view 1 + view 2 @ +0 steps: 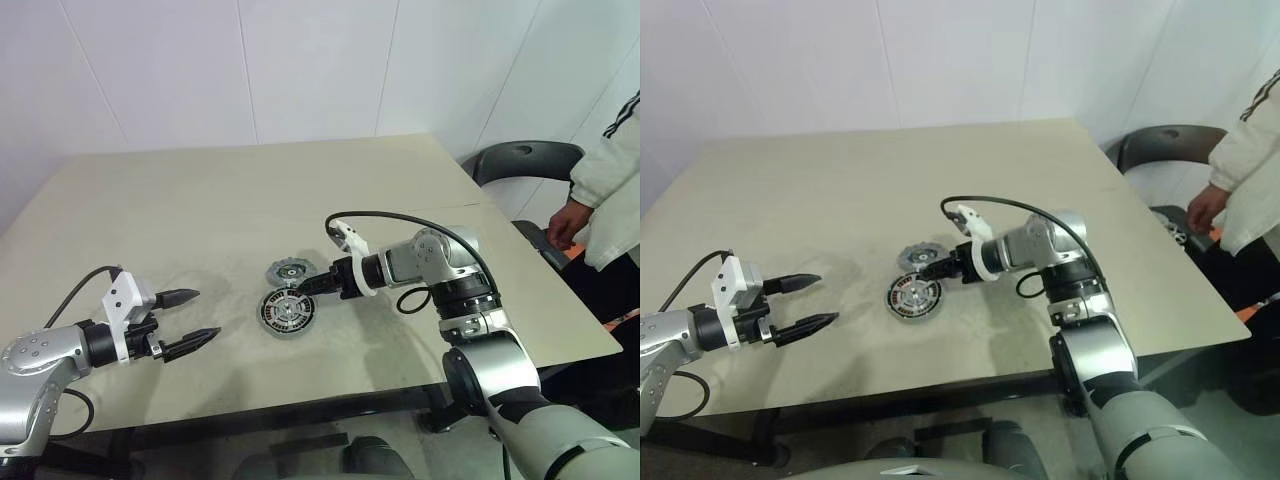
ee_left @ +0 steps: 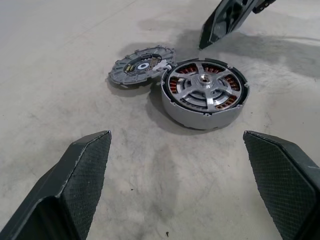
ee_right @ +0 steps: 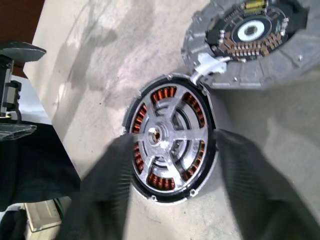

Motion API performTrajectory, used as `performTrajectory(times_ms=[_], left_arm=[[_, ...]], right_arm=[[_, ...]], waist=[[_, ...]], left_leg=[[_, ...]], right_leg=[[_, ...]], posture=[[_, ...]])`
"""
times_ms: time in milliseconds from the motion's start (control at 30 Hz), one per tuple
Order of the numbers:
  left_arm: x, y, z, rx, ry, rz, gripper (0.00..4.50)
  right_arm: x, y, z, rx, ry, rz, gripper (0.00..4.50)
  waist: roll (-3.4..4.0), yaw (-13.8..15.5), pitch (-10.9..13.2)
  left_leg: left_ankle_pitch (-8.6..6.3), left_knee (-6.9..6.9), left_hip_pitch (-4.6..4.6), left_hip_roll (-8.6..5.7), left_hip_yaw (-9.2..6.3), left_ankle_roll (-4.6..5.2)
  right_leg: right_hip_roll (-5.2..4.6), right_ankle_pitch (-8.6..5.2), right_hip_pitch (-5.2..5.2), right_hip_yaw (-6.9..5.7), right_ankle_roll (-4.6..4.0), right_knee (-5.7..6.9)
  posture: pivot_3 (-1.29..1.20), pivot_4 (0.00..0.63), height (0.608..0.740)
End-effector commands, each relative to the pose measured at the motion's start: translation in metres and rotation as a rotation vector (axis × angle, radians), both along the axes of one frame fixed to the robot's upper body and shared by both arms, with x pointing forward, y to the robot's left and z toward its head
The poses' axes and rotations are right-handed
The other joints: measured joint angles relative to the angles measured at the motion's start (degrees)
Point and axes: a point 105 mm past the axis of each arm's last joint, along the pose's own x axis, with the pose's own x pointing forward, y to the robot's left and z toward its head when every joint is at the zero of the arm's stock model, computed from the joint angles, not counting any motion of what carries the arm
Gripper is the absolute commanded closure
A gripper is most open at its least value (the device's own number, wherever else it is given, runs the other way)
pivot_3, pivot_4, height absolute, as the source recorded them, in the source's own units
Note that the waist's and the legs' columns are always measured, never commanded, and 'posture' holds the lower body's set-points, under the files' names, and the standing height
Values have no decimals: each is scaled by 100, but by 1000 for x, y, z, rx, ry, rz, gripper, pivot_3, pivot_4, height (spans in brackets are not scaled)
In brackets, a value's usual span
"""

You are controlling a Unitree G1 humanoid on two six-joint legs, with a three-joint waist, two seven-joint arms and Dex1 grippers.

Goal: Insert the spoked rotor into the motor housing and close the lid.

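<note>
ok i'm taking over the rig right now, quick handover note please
Left gripper: open, holding nothing, hovering over the table apart from the parts.
Right gripper: fingers open, straddling the motor housing without gripping.
Spoked rotor: seated inside the housing, copper coils showing between the spokes.
Lid: off, lying beside the housing, its edge against the housing rim, inner side up.
Done: rotor inserted.
Left: pick up the lid, likely flip it, and close the housing.

I see a beige bench (image 1: 250,200) with scuffed grey patches, white wall panels (image 1: 300,60) behind it, a dark chair (image 1: 520,160) at the far right corner, and a person in a white jacket (image 1: 620,180) standing beside it.
</note>
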Motion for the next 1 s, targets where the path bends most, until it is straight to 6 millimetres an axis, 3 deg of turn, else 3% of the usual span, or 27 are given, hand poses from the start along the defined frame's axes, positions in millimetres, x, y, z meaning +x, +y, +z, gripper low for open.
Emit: performTrajectory(times_ms=[33,100,233,400,500,567,667,1000], left_arm=[[2,1,11,5,-46,-4,0],[2,1,11,5,-45,-3,0],[2,2,11,5,-45,-3,0],[3,2,11,5,-44,-7,0],[3,1,11,5,-44,-9,0],[4,1,11,6,-44,-10,0],[5,1,11,5,-45,-11,0],[2,-3,8,-5,-45,-12,0]], right_arm=[[4,3,25,40,-78,16,653],[6,0,33,49,-108,15,13],[10,-5,50,53,-235,20,13],[14,-8,72,81,-516,53,13],[3,-7,63,10,-711,173,13],[-6,0,59,51,-843,231,13],[-17,5,44,43,-874,311,581],[-22,31,3,-18,-758,407,3826]], waist=[[0,0,0],[1,1,0],[1,6,1],[2,3,1],[-2,15,-1],[-5,11,-3],[0,0,0],[-2,12,-1]], left_leg=[[0,0,0,0,0,0],[0,0,0,0,0,0],[0,0,-1,0,0,0],[0,-1,0,1,0,0],[0,-2,-1,0,-1,1],[-1,-2,-2,0,0,1],[-1,-1,2,0,3,2],[0,4,8,2,1,0]], right_leg=[[0,0,0,0,0,0],[0,0,0,0,0,0],[-1,0,0,0,0,-1],[3,0,0,0,0,-2],[3,0,2,-3,1,-8],[2,0,5,-4,2,-13],[4,0,6,-1,2,-10],[4,0,7,-1,1,2]], posture=[[0,0,740],[0,0,740],[0,0,740],[0,0,740],[0,0,740],[0,0,740],[0,0,740],[0,0,740]])
